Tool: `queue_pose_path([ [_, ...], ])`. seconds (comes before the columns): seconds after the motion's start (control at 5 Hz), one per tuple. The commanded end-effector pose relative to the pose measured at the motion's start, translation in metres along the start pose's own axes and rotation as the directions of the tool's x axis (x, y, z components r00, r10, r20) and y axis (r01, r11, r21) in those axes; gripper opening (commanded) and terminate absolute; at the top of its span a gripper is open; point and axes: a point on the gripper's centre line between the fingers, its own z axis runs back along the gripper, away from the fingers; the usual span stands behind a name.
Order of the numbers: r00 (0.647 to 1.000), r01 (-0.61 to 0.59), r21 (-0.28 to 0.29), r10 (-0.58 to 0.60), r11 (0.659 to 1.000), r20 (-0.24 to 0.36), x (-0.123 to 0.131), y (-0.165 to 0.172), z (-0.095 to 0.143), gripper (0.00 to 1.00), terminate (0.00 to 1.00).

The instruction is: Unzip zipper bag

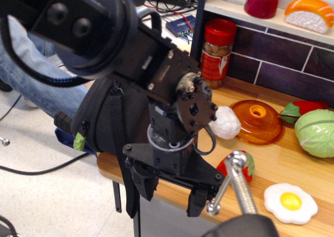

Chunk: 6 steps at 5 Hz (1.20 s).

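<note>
Gripper (169, 187): I see two dark fingers pointing down, apart, nothing visibly between them; I read it as open.
Zipper bag (102, 117): black, at the wooden counter's (292, 166) left edge, behind my arm, strap hanging.
Risk: I cannot see the zipper pull; I may pinch strap or drag the bag off.
Surface: toy fried egg (290, 202), cabbage (315, 132), orange lid (257, 122).
Room: someone's jeans-clad leg (36, 80) nearby.
</note>
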Motion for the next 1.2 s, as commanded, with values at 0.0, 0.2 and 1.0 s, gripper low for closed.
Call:
queue_pose_path([
  [0.0,1.0,0.0,0.0,0.0,1.0,0.0,0.0,0.0,0.0,1.0,0.0],
  [0.2,1.0,0.028,-0.042,-0.029,0.999,-0.006,-0.001,0.004,0.018,1.0,0.0],
  [1.0,0.998,0.065,-0.117,-0.061,0.991,0.034,-0.02,0.114,0.062,1.0,0.0],
])
